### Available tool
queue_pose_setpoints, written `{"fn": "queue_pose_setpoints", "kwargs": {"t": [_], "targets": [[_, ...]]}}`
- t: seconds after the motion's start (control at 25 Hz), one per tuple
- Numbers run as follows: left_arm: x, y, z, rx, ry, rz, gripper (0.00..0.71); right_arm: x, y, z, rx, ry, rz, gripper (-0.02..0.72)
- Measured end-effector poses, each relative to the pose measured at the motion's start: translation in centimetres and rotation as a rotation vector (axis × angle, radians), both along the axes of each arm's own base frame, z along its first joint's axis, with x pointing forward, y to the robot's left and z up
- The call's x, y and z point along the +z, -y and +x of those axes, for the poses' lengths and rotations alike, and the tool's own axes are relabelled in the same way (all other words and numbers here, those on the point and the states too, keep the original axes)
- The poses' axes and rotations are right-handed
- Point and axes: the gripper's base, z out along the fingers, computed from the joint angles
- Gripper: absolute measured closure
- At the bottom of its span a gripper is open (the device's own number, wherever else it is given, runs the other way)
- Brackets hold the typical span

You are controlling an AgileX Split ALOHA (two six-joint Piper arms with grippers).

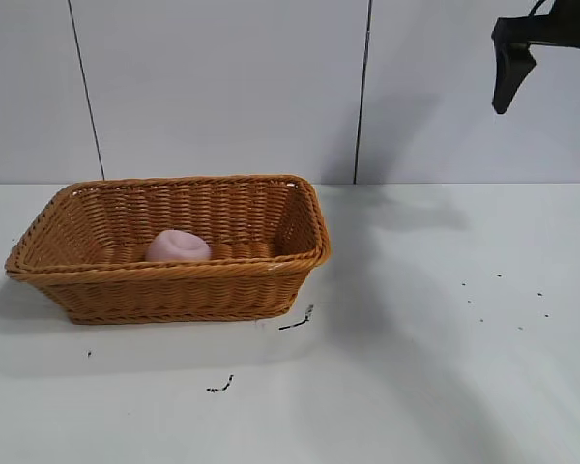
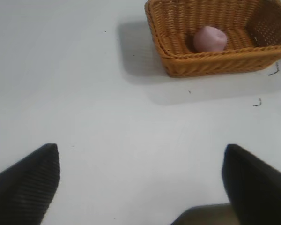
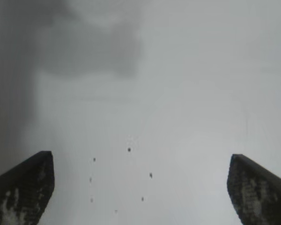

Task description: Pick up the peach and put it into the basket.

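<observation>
The pale pink peach (image 1: 178, 246) lies on the floor of the orange-brown wicker basket (image 1: 271, 259), towards its left half; the left wrist view shows the same peach (image 2: 210, 39) inside the basket (image 2: 178, 58). My right gripper (image 1: 549, 97) hangs high at the upper right, well away from the basket, open and empty; in its own view the right gripper (image 3: 140, 161) has only bare table between its fingers. The left gripper (image 2: 140, 154) is open and empty over the table, some way from the basket, and is outside the exterior view.
The white table (image 1: 445, 367) carries small dark specks (image 1: 507, 300) at the right and dark scraps (image 1: 298, 319) just in front of the basket. A pale panelled wall (image 1: 222, 87) stands behind the table.
</observation>
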Motion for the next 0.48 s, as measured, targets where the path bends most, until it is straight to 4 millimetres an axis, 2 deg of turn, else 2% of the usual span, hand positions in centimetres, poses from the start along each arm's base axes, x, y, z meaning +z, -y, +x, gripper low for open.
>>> {"fn": "queue_pose_setpoints", "kwargs": {"t": [0.2,0.28,0.48], "targets": [[0.0,0.0,0.0,0.0,0.0,0.0,0.018,0.3,-0.4,-9.2,0.001,0.004,-0.003,0.014],[0.0,0.0,0.0,0.0,0.0,0.0,0.018,-0.4,-0.5,-12.4,0.001,0.007,-0.003,0.014],[0.0,0.0,0.0,0.0,0.0,0.0,0.018,-1.4,-0.8,-19.2,-0.003,0.185,-0.008,0.014]]}}
